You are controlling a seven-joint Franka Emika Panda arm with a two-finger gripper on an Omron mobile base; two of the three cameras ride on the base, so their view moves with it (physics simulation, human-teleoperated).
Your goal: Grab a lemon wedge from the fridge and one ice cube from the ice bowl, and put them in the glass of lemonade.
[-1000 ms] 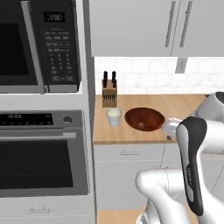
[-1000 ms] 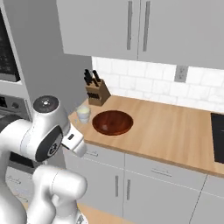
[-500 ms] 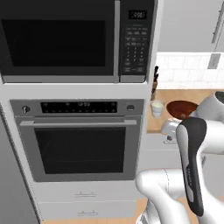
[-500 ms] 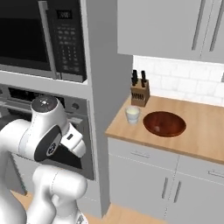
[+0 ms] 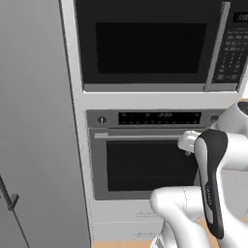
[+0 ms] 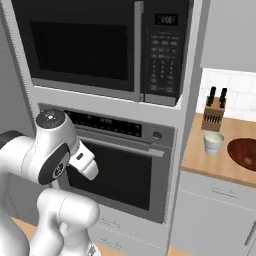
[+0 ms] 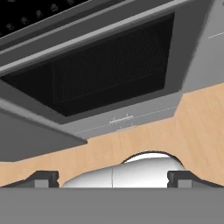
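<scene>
- Fridge (image 5: 38, 121): the matte grey door fills the left of the left base view, shut, with the lower end of a dark bar handle (image 5: 9, 201) near its bottom edge. The lemon wedge presumably lies behind this door; it cannot be seen.
- Glass of lemonade (image 6: 213, 142): a short clear tumbler standing upright near the front edge of the wooden counter (image 6: 210, 162), just in front of the knife block (image 6: 215, 111), placed where a downward reach can drop things in.
- Ice bowl (image 6: 244, 152): reddish-brown, just beside the glass toward the right edge; its contents are too small to make out.
- Oven (image 5: 145, 160) and microwave (image 5: 145, 43): black-glass fronts stacked in a tall white column between fridge and counter.
- Gripper (image 7: 112, 179): fingers (image 7: 41, 178) spread wide with nothing between them, pointing down at the oven's lower edge and the wooden floor (image 7: 192, 127).
- Judgement: no item fetched yet; opening the fridge appears to be the step in hand.
</scene>
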